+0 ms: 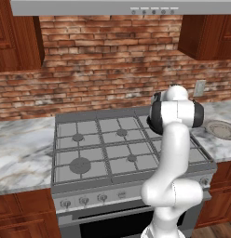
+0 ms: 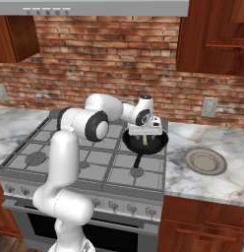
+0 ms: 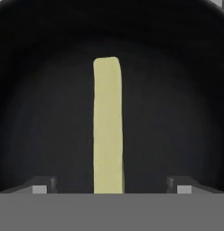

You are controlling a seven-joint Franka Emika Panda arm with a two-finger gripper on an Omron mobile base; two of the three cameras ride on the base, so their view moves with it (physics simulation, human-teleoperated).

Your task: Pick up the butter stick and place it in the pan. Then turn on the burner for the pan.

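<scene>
Between the spread, empty tips of the gripper [image 3: 112, 188], the butter stick [image 3: 108, 126] lies flat on the floor of the pan [image 3: 46, 113] directly below, and looks light, soft and greasy, best pinched gently across its 2 long sides at mid-length.

What you can't make out around the pan

From the left base view, the robot's arm [image 1: 175, 153] hides the stove's [image 1: 89, 153] right side from you, and the picture's right edge cuts the grey plate [image 1: 222, 129]. In the right base view, the gripper [image 2: 145, 135] covers the back of the pan [image 2: 156, 145], so you see just a sliver of the butter stick [image 2: 144, 141]. The hand view crops that stick's near end.
</scene>
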